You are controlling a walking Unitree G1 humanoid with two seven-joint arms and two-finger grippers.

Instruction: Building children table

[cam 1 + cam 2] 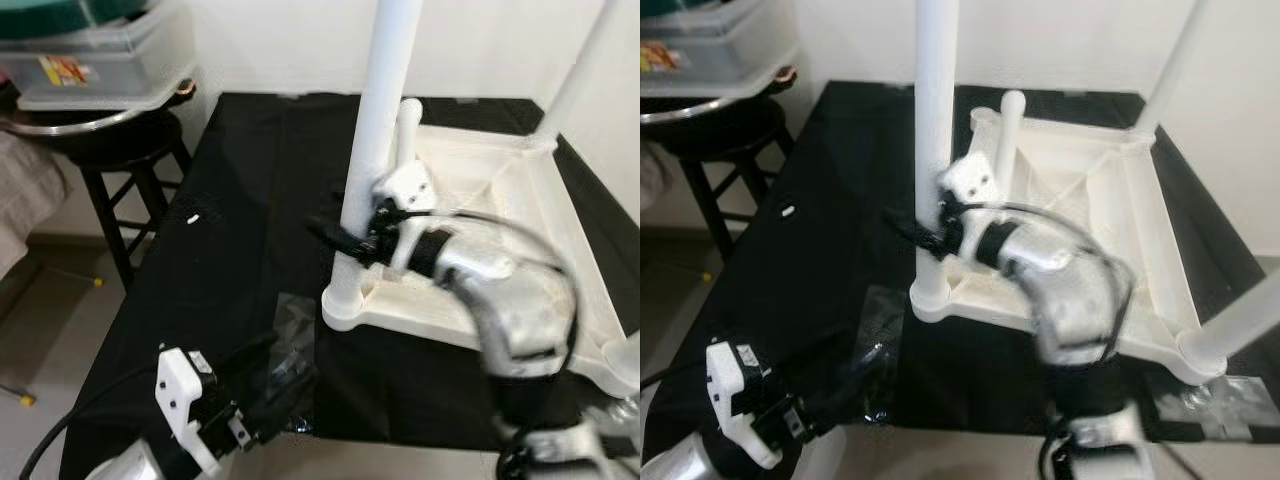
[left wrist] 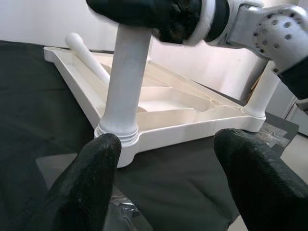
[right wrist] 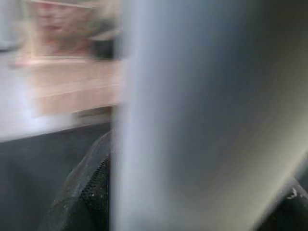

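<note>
Right gripper (image 1: 350,240) clenched around near-corner leg (image 1: 375,150) of upturned tabletop (image 1: 540,230); keep it vertical while twisting. Left gripper (image 2: 163,159) released.

Support surface: table draped in black cloth (image 1: 240,230).
Resting on it: white upturned tabletop (image 1: 540,230), legs standing upright.
Near front edge: clear plastic bag (image 1: 290,350), lying flat.
Left side: small white scrap (image 1: 193,218).

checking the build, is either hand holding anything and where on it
The right hand grips the near white table leg on its lower shaft, above the corner socket of the upturned tabletop. The left hand is open, holding nothing.
</note>
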